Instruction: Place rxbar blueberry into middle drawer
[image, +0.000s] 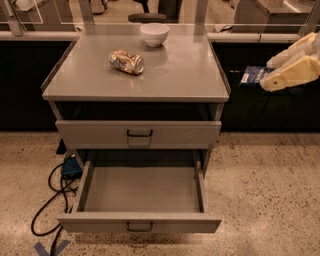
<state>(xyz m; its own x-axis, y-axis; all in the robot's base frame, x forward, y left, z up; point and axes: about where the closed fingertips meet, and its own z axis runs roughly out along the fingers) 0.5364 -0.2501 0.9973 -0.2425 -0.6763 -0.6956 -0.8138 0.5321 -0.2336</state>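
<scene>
The rxbar blueberry (253, 75), a flat dark-blue wrapper with pale print, is held in my cream-coloured gripper (266, 76) at the right edge of the view. It hangs in the air to the right of the cabinet, well above the level of the cabinet top. The gripper is shut on the bar's right end. The middle drawer (142, 189) is pulled open low on the cabinet, and its bare grey floor shows with nothing in it. It lies well below and to the left of the gripper.
A crushed gold-brown can (126, 62) and a white bowl (154, 34) sit on the cabinet top (185, 75). The upper drawer (139, 133) with the taller front is closed. Black cables and a blue box (70, 167) lie on the floor at the left.
</scene>
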